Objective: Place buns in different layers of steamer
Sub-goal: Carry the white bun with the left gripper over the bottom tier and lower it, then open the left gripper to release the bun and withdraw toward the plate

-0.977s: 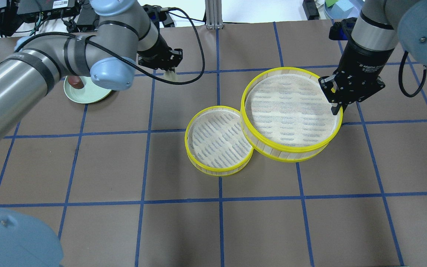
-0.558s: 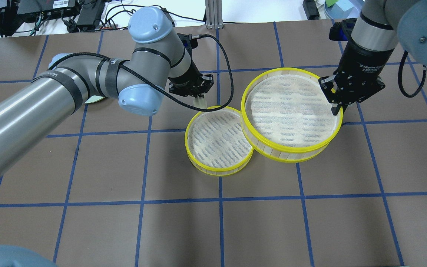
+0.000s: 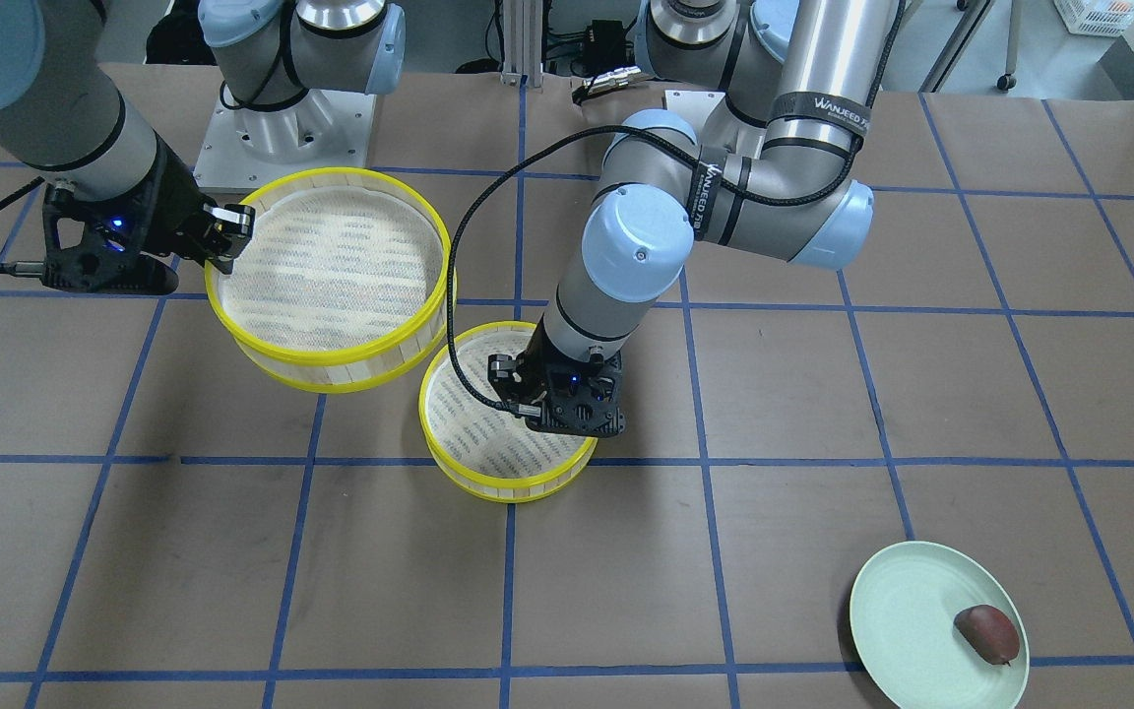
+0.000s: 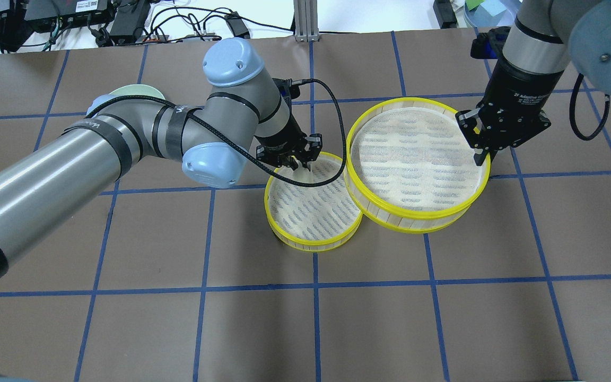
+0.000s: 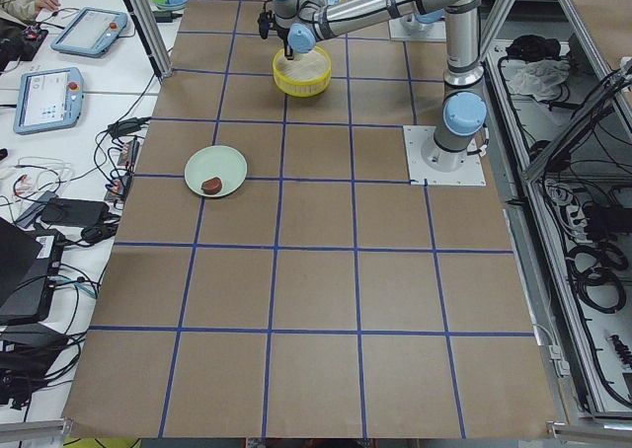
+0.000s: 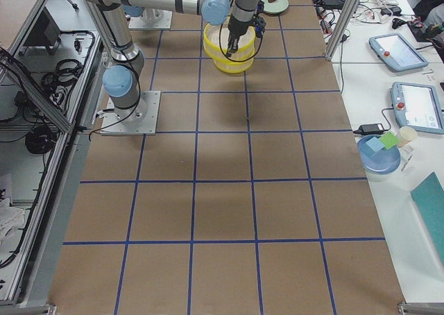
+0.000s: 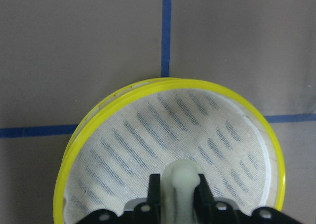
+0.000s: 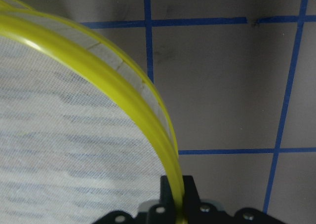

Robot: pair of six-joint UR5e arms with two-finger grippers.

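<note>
My left gripper [image 4: 299,162] is opening to let go of the cream-white bun [image 7: 181,182] just over the far part of the lower steamer layer [image 4: 313,245], which sits on the table; this layer also shows in the front view [image 3: 508,492]. My right gripper [image 4: 480,156] is shut on the yellow rim of the other layer [image 4: 417,220] and holds it raised, with its edge overlapping the lower one. That rim shows clamped in the right wrist view [image 8: 123,71]. The reddish-brown bun [image 3: 988,632] lies on the pale green plate [image 3: 902,611].
The plate stands far out on my left side and is mostly hidden behind my left arm in the overhead view [image 4: 130,91]. Brown paper with a blue tape grid covers the table. Cables and electronics lie beyond the far edge.
My left arm has carried the cream-white bun from near the plate to the right and nearer, to above the lower layer. The right arm and its layer have not moved.
</note>
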